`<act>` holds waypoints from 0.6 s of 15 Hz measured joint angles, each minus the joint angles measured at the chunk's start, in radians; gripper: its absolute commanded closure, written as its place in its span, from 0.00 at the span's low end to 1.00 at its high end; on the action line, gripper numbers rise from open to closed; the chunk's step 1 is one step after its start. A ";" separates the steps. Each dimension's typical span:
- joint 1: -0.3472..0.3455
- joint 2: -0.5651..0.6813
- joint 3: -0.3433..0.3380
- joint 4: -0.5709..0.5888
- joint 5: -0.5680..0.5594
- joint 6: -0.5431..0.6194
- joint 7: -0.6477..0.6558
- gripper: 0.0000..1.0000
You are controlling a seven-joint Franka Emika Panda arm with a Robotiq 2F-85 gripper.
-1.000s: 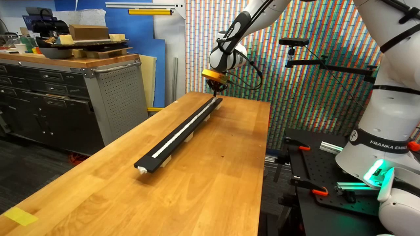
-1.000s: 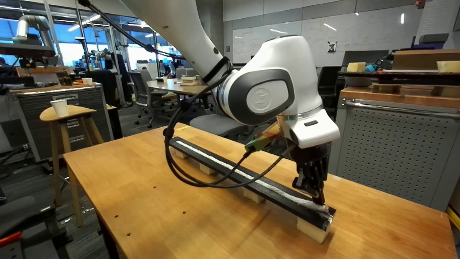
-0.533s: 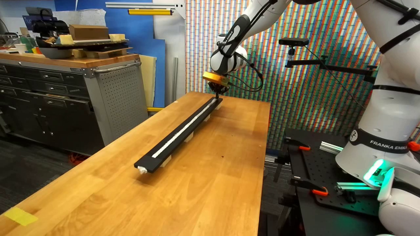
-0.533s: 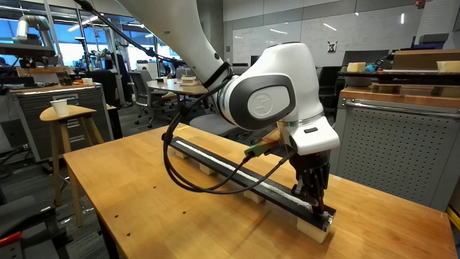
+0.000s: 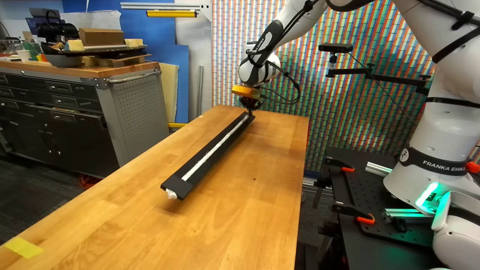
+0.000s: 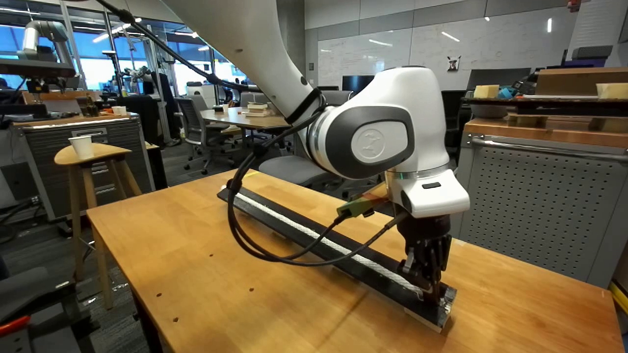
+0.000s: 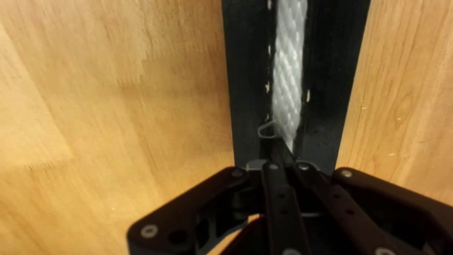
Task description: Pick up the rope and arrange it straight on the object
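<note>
One rope [image 7: 288,71] reaches the tool [image 7: 277,143].

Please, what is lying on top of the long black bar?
The white rope lies lengthwise on the long black bar. At one end it disappears behind the gripper, so where it finishes cannot be seen; neither can the bar directly beneath the rope.

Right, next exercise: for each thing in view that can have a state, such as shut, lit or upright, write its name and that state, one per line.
Black bar, straight, running lengthwise along the table
Rope, laid nearly straight along the bar, a thread looping loose near one end
Hand, shut, pointing down at the rope's end
White cup, upright on the stool
Stool, standing
Base light, lit green
Yellow tape, flat on the table
</note>
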 measured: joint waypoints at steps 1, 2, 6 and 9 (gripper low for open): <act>-0.001 0.007 0.000 0.010 0.000 -0.010 0.000 1.00; -0.002 0.012 0.000 0.020 0.000 -0.014 0.000 1.00; 0.001 0.018 0.003 0.061 0.000 -0.016 0.001 1.00; 0.010 0.019 0.003 0.083 -0.004 -0.015 0.007 1.00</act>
